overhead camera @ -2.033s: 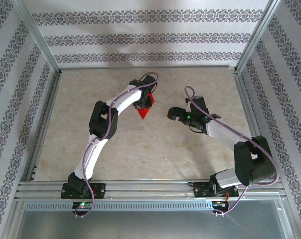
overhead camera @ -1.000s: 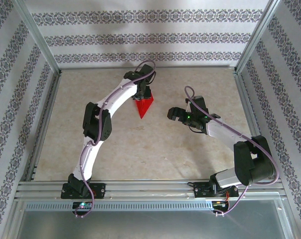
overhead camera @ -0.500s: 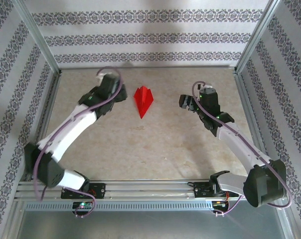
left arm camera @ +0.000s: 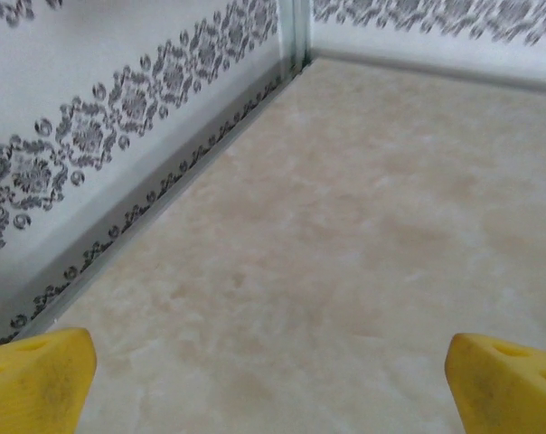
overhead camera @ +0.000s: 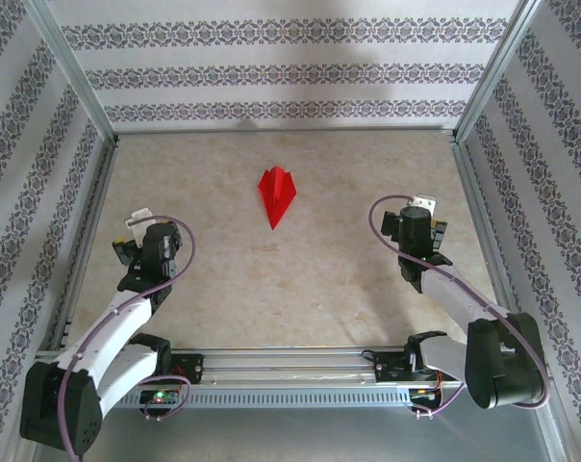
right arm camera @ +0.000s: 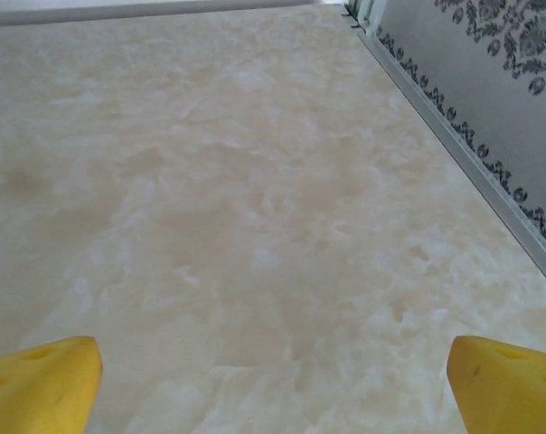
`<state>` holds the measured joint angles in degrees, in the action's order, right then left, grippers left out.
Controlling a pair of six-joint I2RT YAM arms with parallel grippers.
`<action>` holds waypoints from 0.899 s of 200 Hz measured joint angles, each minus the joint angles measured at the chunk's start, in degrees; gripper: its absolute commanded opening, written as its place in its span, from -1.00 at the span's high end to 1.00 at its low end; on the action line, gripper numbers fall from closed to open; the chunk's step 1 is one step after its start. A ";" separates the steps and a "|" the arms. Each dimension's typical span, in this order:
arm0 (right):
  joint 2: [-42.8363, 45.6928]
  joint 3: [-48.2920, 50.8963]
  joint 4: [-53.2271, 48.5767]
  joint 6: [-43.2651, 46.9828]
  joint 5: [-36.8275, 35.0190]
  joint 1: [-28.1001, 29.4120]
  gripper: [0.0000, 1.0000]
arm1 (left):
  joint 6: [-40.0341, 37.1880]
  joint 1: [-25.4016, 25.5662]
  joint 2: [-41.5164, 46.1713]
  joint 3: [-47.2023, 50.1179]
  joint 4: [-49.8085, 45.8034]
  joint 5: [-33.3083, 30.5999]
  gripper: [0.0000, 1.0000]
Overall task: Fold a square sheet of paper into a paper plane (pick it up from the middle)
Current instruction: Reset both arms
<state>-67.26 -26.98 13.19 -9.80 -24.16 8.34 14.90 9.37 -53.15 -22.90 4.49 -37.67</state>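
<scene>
The red paper plane (overhead camera: 276,194), a narrow dart with its point toward the near side, lies alone on the beige table, back of centre. My left gripper (overhead camera: 133,229) has pulled back to the near left, far from the plane, and stands open; its yellow fingertips (left arm camera: 38,375) sit wide apart over bare table. My right gripper (overhead camera: 423,209) is at the near right, also well away from the plane and open, with yellow fingertips (right arm camera: 42,384) spread over bare table. Nothing sits between either pair of fingers.
Patterned walls (overhead camera: 271,72) with metal frame rails close the table at the back and on both sides. The left wall's base rail (left arm camera: 201,158) runs close to my left gripper; the right wall's rail (right arm camera: 463,145) runs beside my right gripper.
My left gripper opened, let go of the plane and drew back to the near left. The right arm also drew back toward the near right. The plane stays where it was set down.
</scene>
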 measured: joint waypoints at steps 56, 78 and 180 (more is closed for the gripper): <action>-4.63 5.05 16.15 6.10 8.33 -2.71 -0.96 | -8.70 -4.31 -9.38 6.19 21.00 14.27 -0.99; -6.43 5.97 21.53 7.37 12.09 -3.80 -0.96 | -11.17 -4.98 -13.11 7.21 29.11 20.61 -0.99; -18.80 8.74 39.45 9.20 24.09 -6.73 -0.96 | -13.92 -8.00 -33.55 7.56 52.63 34.95 -0.99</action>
<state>-86.06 -18.24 52.64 -0.60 -0.08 1.61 0.97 1.37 -86.70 -15.33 57.12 -2.72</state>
